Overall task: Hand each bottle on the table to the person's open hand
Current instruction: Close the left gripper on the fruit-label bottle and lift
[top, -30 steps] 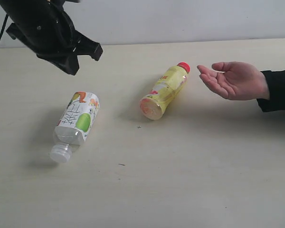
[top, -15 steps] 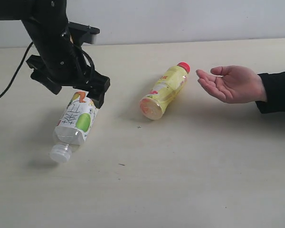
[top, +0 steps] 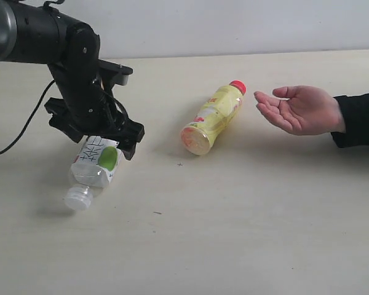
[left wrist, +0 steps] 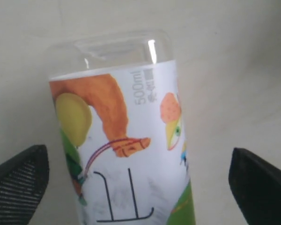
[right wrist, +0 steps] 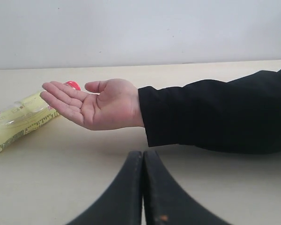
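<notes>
Black left gripper (top: 101,146) has dropped over the squarish clear fruit-labelled plastic bottle (top: 97,166) lying on the beige table (top: 234,233), jaws spread either side. At its 2 o'clock the yellow red-capped bottle (top: 212,118) lies unmoved, with the person's open hand (top: 298,109) beyond.

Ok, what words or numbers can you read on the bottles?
"500ml": printed sideways on the squarish clear bottle, on its white fruit label.
Tiny characters right beside that: too blurred to read.
Big black strokes lower on the same label: cut off at the picture's edge, so they can't be read.
Print on the yellow bottle: too small and blurred to read.
</notes>
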Action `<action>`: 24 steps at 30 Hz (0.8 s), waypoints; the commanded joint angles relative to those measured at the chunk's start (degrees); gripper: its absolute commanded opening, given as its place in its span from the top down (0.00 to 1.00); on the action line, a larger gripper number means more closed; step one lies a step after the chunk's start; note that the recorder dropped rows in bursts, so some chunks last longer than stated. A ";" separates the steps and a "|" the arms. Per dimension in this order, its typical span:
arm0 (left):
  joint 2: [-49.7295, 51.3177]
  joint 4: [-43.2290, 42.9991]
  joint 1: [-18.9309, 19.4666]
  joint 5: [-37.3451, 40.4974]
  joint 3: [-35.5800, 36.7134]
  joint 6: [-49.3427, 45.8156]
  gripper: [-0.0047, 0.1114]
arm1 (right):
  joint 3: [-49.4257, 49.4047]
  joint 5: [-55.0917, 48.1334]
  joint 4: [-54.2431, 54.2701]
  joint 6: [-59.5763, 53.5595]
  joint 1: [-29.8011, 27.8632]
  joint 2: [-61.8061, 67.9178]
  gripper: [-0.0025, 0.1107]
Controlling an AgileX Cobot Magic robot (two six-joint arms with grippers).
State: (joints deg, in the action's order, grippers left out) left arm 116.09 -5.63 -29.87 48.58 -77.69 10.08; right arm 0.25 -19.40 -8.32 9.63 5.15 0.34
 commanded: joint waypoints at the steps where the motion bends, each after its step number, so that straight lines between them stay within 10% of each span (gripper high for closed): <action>1: 0.65 -1.08 0.18 -0.78 0.39 0.58 0.06 | -0.25 0.66 0.33 0.02 -0.28 -0.34 0.98; 6: 0.97 -1.08 0.18 0.18 0.39 0.58 0.22 | -0.25 0.66 0.33 0.02 -0.28 -0.34 0.98; 12: 1.36 -1.08 0.18 0.60 0.39 0.69 0.96 | -0.25 0.66 0.33 0.02 -0.28 -0.34 0.98; 24: 0.14 0.42 0.18 0.11 0.39 1.37 0.95 | -0.25 0.66 0.33 0.02 -0.28 -0.34 0.98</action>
State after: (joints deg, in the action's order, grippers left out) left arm 117.16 -6.22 -29.87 48.92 -77.57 10.90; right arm 0.25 -19.40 -8.32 9.63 5.15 0.34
